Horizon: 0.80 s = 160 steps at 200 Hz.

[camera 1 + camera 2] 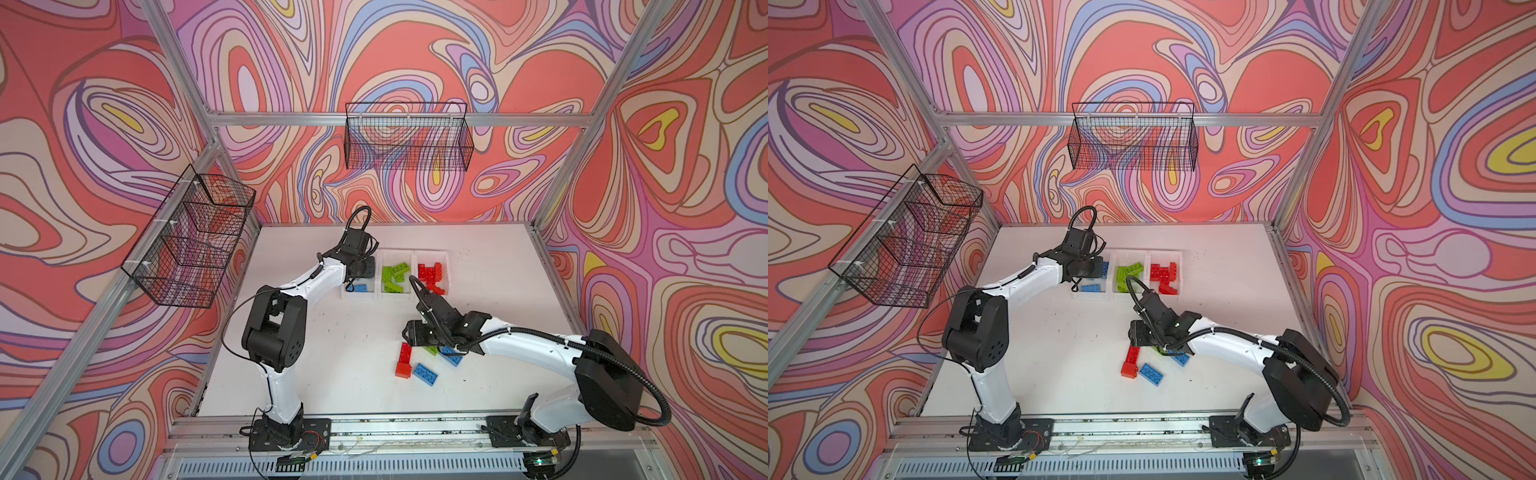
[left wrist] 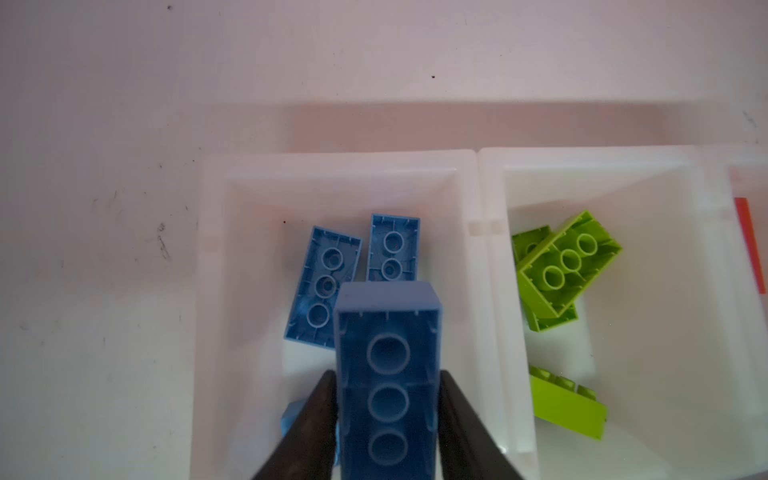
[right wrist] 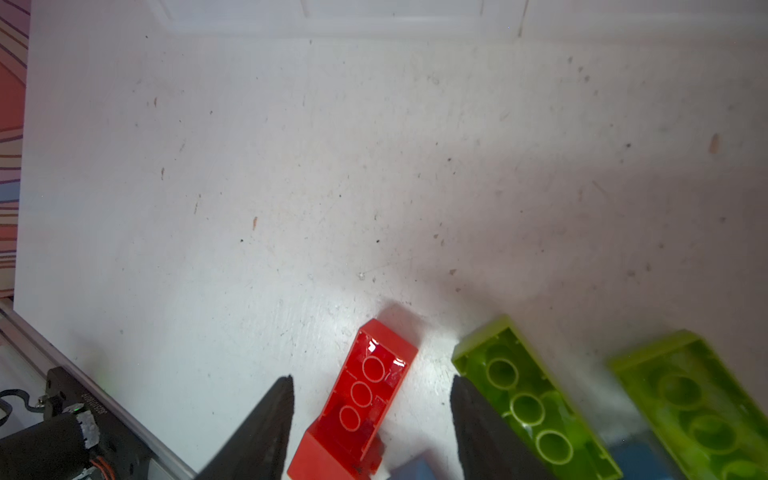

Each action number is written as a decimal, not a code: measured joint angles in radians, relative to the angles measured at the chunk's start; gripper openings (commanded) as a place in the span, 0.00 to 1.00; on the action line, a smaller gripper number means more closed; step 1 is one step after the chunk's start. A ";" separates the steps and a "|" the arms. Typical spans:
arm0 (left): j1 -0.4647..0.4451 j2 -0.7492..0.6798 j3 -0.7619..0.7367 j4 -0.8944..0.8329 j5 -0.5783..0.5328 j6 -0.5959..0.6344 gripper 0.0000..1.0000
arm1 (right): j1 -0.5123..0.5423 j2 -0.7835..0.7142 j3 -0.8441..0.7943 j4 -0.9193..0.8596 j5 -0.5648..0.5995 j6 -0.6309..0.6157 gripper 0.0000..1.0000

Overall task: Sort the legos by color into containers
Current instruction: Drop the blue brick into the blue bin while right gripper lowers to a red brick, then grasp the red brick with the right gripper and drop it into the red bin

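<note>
Several legos were left unsorted toward the tabletop's front edge, right of its middle. There the right gripper [image 3: 371, 378] was held low with its jaws apart on either side of a red brick [image 3: 353, 415], a lime brick [image 3: 523, 399] lying just beside, apparently so that a pick could be lined up. Nearer the far edge, the containers [image 1: 397, 254] were filled by color, and a blue brick [image 2: 388, 332] was clamped in the left gripper [image 2: 387, 372] over the blue-holding bin [image 2: 336, 160], presumably to be released among its like.
</note>
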 measured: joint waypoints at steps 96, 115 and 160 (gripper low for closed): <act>0.018 -0.161 -0.117 0.024 -0.027 0.011 0.73 | 0.050 0.119 0.035 0.010 0.009 0.095 0.70; 0.018 -0.224 -0.149 0.031 -0.034 0.012 0.73 | 0.068 0.147 0.050 0.009 0.006 0.116 0.69; 0.019 -0.300 -0.204 0.047 -0.049 0.011 0.73 | 0.102 0.225 0.119 -0.023 0.024 0.149 0.62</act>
